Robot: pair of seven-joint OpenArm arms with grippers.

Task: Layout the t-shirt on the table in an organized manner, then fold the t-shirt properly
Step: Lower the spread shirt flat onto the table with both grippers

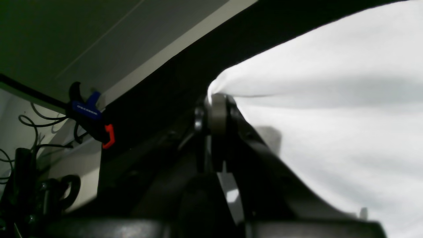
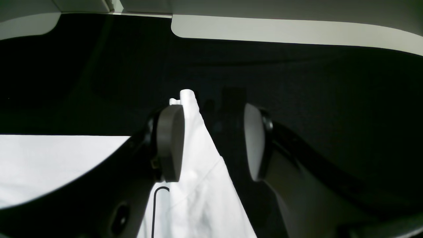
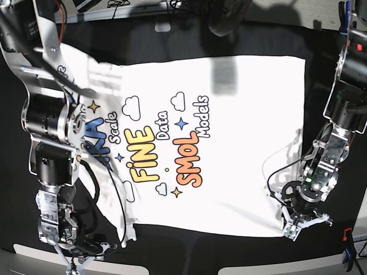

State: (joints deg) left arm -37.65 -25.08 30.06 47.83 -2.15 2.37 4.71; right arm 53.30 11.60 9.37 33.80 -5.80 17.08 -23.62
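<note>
- The white short-sleeved cotton t-shirt (image 3: 189,143) with blue, yellow and orange bubble lettering lies spread print-up across the wide black cloth-topped bench (image 3: 252,40).
- At the left of the base view, the right arm's fingers (image 2: 213,142) stand wide apart; a white fold of the shirt lies on the bench below them, touching neither pad.
- At the right, the left arm's fingers (image 1: 216,114) are pinched tight on a bunched shirt corner.
- A blue-and-red clamp (image 1: 91,114) grips the bench edge.

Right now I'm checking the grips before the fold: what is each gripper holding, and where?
The left gripper is shut on a corner of the t-shirt. The right gripper is open and empty, above the bench and clear of the shirt.
</note>
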